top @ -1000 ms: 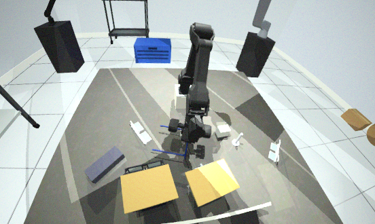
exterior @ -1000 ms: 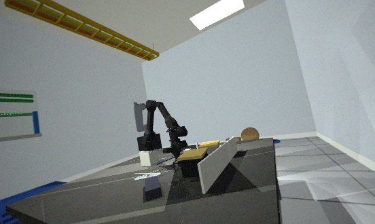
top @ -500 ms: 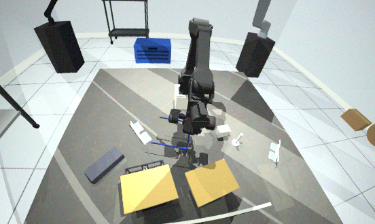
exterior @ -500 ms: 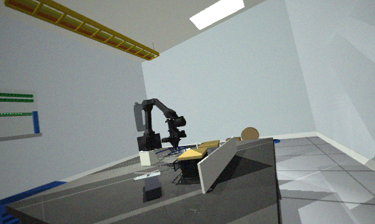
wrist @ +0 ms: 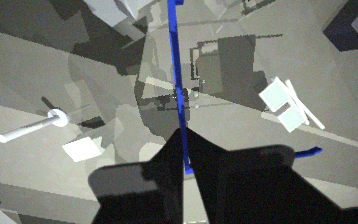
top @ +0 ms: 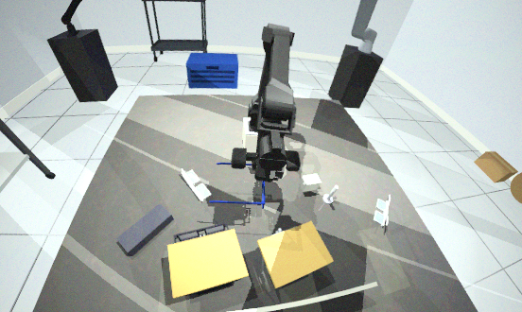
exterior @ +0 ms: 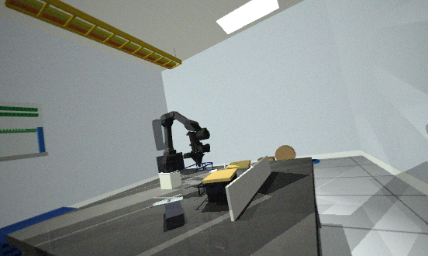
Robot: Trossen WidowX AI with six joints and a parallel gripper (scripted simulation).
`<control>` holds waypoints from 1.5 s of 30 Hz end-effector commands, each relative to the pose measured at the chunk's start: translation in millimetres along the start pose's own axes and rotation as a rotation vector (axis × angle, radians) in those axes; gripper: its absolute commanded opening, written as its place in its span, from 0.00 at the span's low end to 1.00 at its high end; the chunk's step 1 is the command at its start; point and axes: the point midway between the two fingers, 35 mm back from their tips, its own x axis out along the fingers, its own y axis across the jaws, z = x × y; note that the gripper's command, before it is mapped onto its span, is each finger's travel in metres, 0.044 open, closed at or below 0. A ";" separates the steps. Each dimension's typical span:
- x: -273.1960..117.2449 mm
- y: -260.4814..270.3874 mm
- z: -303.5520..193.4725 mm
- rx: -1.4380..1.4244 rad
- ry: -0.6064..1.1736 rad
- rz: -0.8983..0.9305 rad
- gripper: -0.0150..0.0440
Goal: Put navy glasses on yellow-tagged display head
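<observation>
The navy glasses (top: 263, 195) (wrist: 179, 95), bright blue in colour, are held at their front frame in the gripper (top: 270, 176) (exterior: 199, 164) (wrist: 182, 131), above the table, with temples spread open. They are not on either head (a yellow tag, it cannot be made out).

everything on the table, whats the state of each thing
gripper: shut on the blue glasses
blue glasses: held, temples unfolded
black-framed glasses: beside the left yellow-topped block in the top view
dark grey block: lying flat
white panel: upright on its long edge
</observation>
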 end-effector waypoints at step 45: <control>-26.4 -85.2 21.8 -1.210 -0.302 0.111 0.25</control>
